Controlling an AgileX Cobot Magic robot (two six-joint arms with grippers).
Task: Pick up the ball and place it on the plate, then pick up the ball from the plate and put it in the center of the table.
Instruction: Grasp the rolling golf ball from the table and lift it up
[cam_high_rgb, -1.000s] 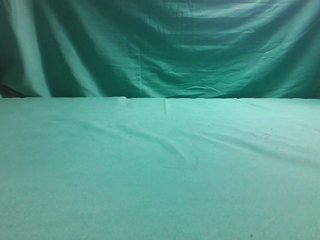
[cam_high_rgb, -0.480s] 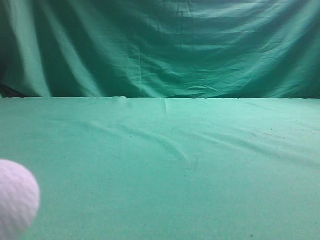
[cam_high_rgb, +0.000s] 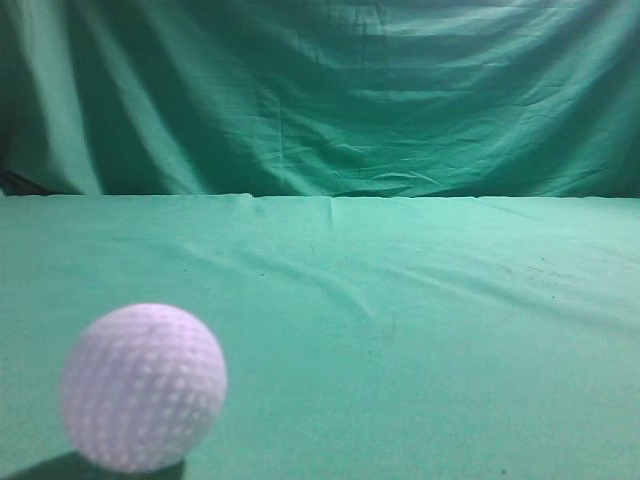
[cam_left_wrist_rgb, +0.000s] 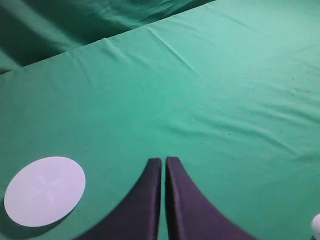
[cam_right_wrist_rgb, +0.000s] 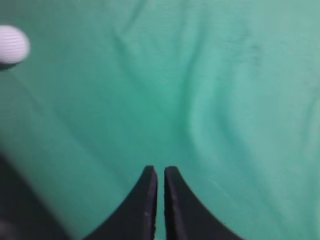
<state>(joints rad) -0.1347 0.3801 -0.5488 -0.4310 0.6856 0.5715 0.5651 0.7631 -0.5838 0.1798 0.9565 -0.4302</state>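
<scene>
The white dimpled ball (cam_high_rgb: 143, 388) lies on the green cloth table (cam_high_rgb: 420, 330) at the near left of the exterior view. It also shows at the top left of the right wrist view (cam_right_wrist_rgb: 12, 45) and as a sliver at the bottom right edge of the left wrist view (cam_left_wrist_rgb: 316, 226). The round white plate (cam_left_wrist_rgb: 45, 190) lies flat on the cloth, left of my left gripper (cam_left_wrist_rgb: 164, 161). My left gripper is shut and empty above the cloth. My right gripper (cam_right_wrist_rgb: 160, 170) is shut and empty, far from the ball. Neither gripper shows in the exterior view.
A draped green cloth backdrop (cam_high_rgb: 320, 95) hangs behind the table's far edge. Wrinkles (cam_high_rgb: 350, 290) run across the cloth near the middle. A dark blurred area (cam_right_wrist_rgb: 20, 210) fills the lower left corner of the right wrist view.
The ball has come into the exterior view from the left edge and moved right along the near cloth. One second ago it was not in view.
</scene>
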